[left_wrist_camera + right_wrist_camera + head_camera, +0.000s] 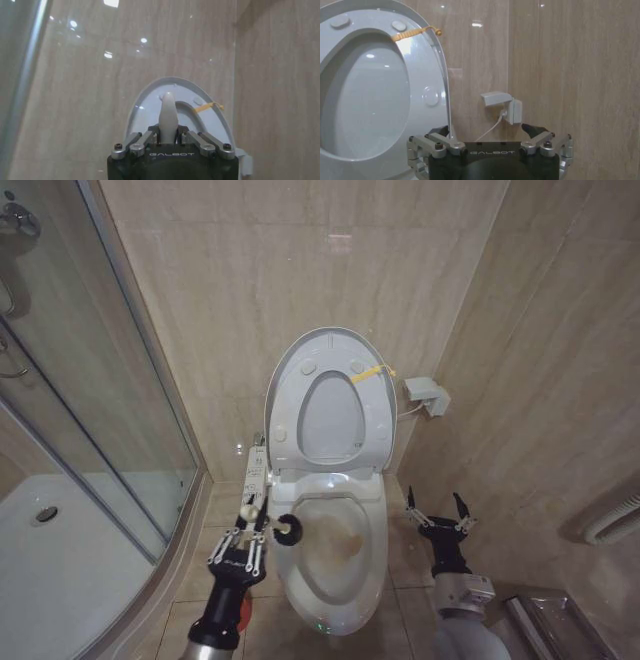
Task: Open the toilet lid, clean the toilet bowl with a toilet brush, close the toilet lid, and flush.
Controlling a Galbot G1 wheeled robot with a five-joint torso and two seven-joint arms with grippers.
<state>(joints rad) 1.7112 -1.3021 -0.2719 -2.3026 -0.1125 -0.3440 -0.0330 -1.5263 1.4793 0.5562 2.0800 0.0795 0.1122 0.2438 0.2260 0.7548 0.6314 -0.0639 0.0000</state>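
The left pincer (252, 523) was clenched on the white handle of the toilet brush (287, 529), whose dark bristle head hung over the left rim of the toilet bowl (335, 565), just above its brown-stained inside. The right pincer (437, 511) hovered beside the bowl's right side, its fingers spread wide and holding nothing. Behind the bowl, the toilet lid (372, 405) stood raised against the tiled wall with the seat ring (292, 415), a yellow strap (368, 371) at its upper right edge.
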